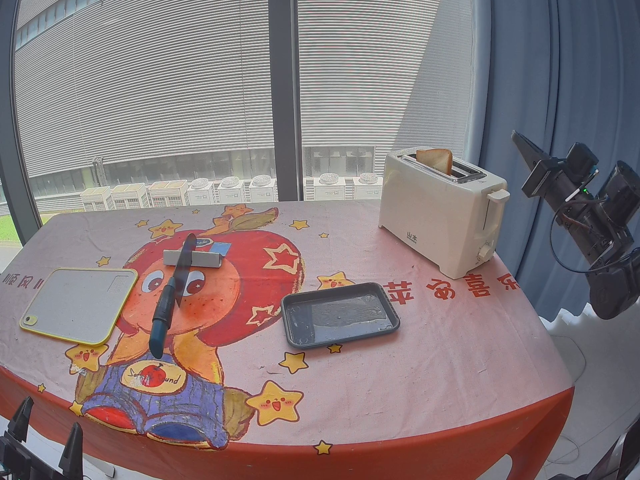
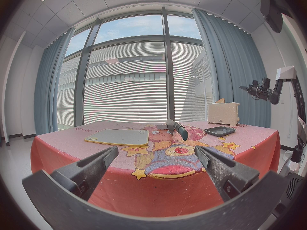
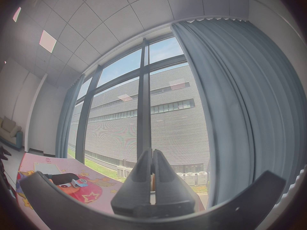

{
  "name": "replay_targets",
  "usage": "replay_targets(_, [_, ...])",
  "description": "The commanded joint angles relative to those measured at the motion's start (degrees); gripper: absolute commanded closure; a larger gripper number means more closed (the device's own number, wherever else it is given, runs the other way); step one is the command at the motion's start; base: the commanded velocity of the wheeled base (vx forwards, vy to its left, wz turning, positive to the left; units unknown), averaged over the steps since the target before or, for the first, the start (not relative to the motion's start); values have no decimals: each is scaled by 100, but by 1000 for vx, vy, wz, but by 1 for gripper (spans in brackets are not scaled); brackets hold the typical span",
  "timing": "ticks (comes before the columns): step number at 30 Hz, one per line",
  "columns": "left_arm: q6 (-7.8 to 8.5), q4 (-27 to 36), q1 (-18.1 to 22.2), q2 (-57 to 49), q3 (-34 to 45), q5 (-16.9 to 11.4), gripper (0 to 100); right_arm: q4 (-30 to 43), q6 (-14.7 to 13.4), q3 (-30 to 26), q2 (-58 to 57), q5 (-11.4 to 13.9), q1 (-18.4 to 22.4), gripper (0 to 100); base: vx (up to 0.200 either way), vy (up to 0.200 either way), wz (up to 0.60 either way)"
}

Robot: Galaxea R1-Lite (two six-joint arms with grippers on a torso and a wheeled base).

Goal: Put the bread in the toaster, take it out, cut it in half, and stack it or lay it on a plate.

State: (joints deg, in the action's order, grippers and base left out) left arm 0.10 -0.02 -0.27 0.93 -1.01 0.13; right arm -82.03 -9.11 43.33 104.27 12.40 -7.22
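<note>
The bread [image 1: 435,160] stands upright in a slot of the white toaster [image 1: 443,218], its top half sticking out. The toaster sits near the far right corner of the table [image 1: 433,368]. Toward the near edge from it, about mid-table, lies a dark plate [image 1: 340,315] with a raised rim. Left of the plate, a knife [image 1: 170,295] leans with its blade across a small grey block [image 1: 200,259], its dark handle pointing at the near edge. A pale cutting board [image 1: 79,303] lies flat by the left edge, just beside the knife.

From the head view, the right gripper [image 1: 523,143] hangs in the air off the table's right edge, about level with the toaster's top and apart from it. That angle does not settle how its fingers stand. The right wrist view does: the two fingers [image 3: 142,173] are pressed together with nothing held.

The left gripper [image 1: 50,421] sits low, off the near left corner. The left wrist view shows it spread wide and empty, looking across the near edge toward the cutting board and knife.
</note>
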Motion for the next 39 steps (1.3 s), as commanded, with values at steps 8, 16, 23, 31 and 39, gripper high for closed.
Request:
replay_targets(8, [-1, 2, 9, 4, 92, 4, 0, -199, 49, -228, 779, -9, 203, 100, 0, 0, 0])
replay_targets(16, [-1, 2, 0, 4, 92, -5, 0, -191, 93, -316, 911, -18, 247, 100, 0, 0, 0])
replay_targets(23, [-1, 2, 0, 4, 92, 4, 0, -24, 102, -421, 902, -18, 256, 100, 0, 0, 0])
replay_targets(31, [-1, -6, 0, 4, 92, -5, 0, 3, 146, -483, 911, -18, 256, 100, 0, 0, 0])
replay_targets(39, [-1, 2, 0, 4, 92, 4, 0, 249, 146, -571, 859, -18, 247, 100, 0, 0, 0])
